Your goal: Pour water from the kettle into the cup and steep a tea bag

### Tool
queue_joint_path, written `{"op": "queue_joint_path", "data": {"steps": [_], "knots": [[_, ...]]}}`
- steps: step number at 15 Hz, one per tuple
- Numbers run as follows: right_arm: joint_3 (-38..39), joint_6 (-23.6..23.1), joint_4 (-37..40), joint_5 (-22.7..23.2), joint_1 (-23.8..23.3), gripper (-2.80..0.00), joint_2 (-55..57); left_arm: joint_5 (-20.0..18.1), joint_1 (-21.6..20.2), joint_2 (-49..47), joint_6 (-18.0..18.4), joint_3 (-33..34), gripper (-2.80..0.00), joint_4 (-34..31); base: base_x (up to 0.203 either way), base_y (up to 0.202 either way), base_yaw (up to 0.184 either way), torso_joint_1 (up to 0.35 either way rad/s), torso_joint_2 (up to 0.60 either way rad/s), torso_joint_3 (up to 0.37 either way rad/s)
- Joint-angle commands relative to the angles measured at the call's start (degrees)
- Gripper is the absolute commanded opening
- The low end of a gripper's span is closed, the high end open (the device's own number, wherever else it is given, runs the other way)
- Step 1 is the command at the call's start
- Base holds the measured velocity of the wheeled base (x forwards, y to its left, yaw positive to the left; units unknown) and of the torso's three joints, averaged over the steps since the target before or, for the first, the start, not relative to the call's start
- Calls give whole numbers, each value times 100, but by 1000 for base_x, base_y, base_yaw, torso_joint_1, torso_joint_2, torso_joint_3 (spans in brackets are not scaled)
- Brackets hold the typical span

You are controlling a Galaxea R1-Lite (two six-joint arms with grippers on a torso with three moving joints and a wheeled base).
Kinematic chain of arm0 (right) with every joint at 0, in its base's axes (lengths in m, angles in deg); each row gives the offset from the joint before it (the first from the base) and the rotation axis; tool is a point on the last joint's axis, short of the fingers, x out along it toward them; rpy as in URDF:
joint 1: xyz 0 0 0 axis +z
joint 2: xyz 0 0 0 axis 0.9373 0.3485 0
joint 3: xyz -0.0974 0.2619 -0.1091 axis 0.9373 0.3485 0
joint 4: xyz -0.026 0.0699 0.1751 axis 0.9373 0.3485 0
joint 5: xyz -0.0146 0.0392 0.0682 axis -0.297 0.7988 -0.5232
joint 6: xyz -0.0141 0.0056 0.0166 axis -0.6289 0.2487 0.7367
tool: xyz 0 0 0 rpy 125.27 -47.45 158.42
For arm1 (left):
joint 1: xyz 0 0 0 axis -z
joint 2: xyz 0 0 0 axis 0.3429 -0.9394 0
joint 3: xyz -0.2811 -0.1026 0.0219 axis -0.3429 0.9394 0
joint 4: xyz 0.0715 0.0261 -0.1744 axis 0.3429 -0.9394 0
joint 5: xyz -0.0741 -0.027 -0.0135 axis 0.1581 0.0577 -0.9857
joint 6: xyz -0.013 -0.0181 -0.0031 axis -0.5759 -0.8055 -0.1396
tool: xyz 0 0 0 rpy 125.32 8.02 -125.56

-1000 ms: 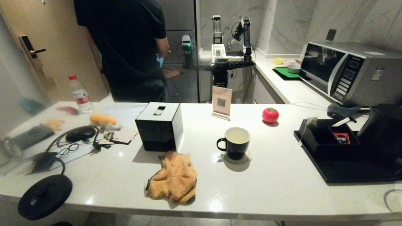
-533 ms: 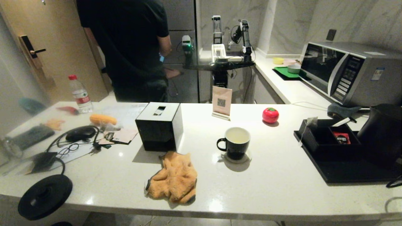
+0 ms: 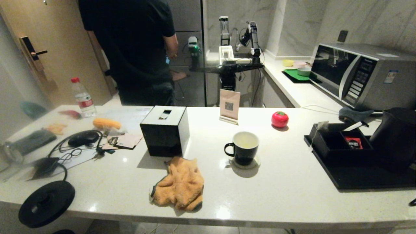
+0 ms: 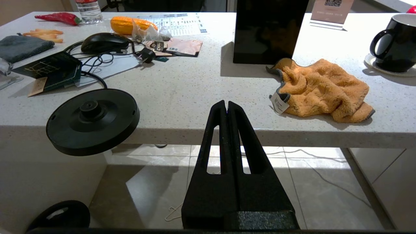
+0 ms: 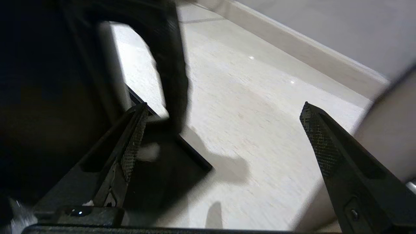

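Observation:
The black cup [image 3: 242, 148] with its white inside stands on a coaster mid-counter; I cannot tell whether it holds water. The large black kettle [image 3: 396, 136] stands on the black tray [image 3: 357, 177] at the far right. A beige tea bag [image 3: 322, 126] hangs over the rim of a black box, its string trailing down. My right gripper [image 5: 222, 120] is open just off the tray's corner, with the kettle's handle [image 5: 170, 65] ahead near one finger [image 5: 133, 139], nothing between the pads. My left gripper [image 4: 226, 104] is shut and empty, above counter height, just off the front edge.
A black tissue box [image 3: 164, 131] and an orange cloth [image 3: 178, 183] lie left of the cup. The kettle's round base disc [image 3: 45, 203] overhangs the front left edge. A red tomato-shaped thing [image 3: 279, 119], a sign [image 3: 229, 105], a microwave [image 3: 360, 74] and a person [image 3: 130, 48] are behind.
A dark part at the head view's right edge has dropped lower, away from the tray. The person behind has shifted slightly. Cup, kettle and tea bag have not moved.

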Motion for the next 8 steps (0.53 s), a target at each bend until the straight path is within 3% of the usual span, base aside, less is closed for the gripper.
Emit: {"op": "queue_joint_path", "data": {"steps": [1, 2, 8], "knots": [[344, -16, -46, -5, -124, 0, -351, -2, -1, -5, -2, 0, -280, 1, 0, 0, 0, 0, 0, 0], [456, -25, -36, -5, -171, -280, -482, -2, -1, -5, -2, 0, -280, 1, 0, 0, 0, 0, 0, 0], [1318, -245, 423, 4, -201, -280, -1610, -2, -1, -5, -2, 0, -280, 1, 0, 0, 0, 0, 0, 0]]}}
